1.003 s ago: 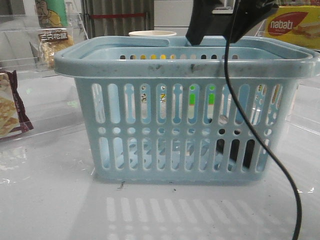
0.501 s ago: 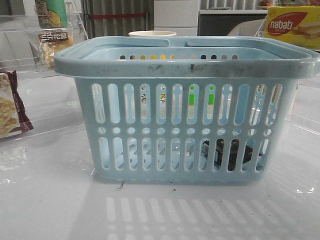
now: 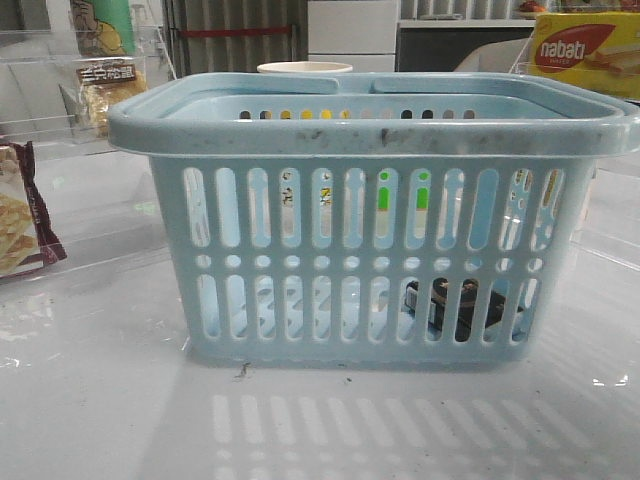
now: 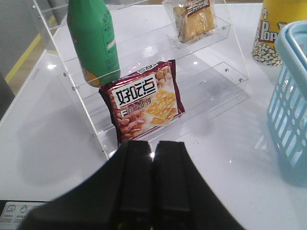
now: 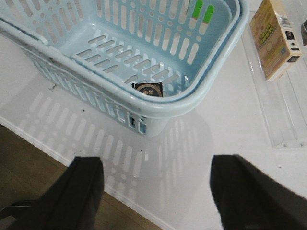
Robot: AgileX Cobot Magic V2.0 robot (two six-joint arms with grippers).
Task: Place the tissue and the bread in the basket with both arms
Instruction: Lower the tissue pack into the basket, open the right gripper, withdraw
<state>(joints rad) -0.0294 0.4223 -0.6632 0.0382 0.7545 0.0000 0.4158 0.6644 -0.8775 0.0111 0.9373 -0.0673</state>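
Observation:
The light-blue basket [image 3: 370,135] stands in the middle of the table. The dark tissue packet [image 3: 455,308] lies flat on its floor near the front right corner; the right wrist view also shows it [image 5: 147,89]. The bread [image 3: 105,90] sits on the clear shelf at the back left, and shows in the left wrist view [image 4: 194,19]. My left gripper [image 4: 153,148] is shut and empty, in front of the shelf, left of the basket [image 4: 292,96]. My right gripper [image 5: 157,163] is open and empty, above the table's front edge, outside the basket [image 5: 206,86]. Neither gripper shows in the front view.
A maroon-edged snack bag [image 4: 144,103] leans on the shelf's lowest step, below a green bottle [image 4: 93,40]. A popcorn cup [image 4: 271,33] stands behind the basket. A red-and-yellow Nabati box [image 3: 585,50] is at the back right. A tan carton [image 5: 273,40] lies on a clear tray.
My right arm, which was over the basket, has pulled back out of the front view. The tissue packet now lies on the basket floor.

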